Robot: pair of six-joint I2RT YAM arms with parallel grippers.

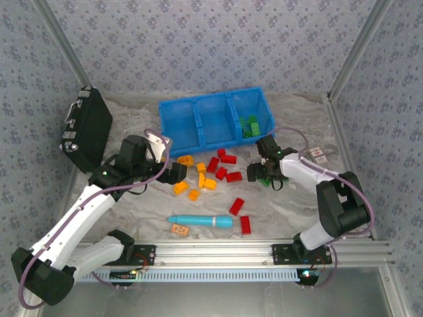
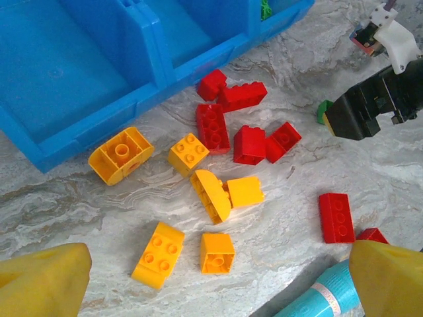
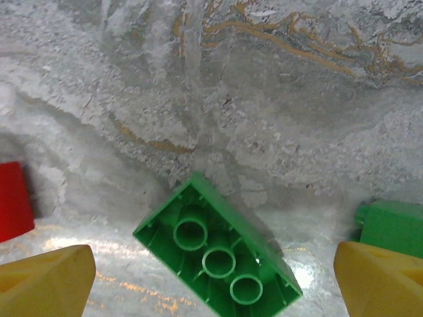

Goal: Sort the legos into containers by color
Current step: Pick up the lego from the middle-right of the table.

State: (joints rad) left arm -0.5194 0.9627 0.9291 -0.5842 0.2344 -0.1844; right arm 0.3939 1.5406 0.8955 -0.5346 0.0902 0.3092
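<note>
Hovering wide open, the right end effector (image 3: 215, 282) straddled an upturned green brick (image 3: 218, 254) on the surface (image 3: 264, 99); the left end effector (image 2: 215, 277), also spread and empty, hung over yellow bricks (image 2: 158, 254) near the blue bin (image 2: 99, 122).

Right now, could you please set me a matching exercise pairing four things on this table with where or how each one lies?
Things:
1. black case
2. cyan cylinder
3. blue bin
4. green brick central in the right wrist view

Places or states:
A. upside down, hollow side up
B. far middle of the table, with green bricks in its right-hand compartment
C. at the left edge
D. lying flat toward the near edge

Pairs: 1-C; 2-D; 3-B; 4-A
</note>
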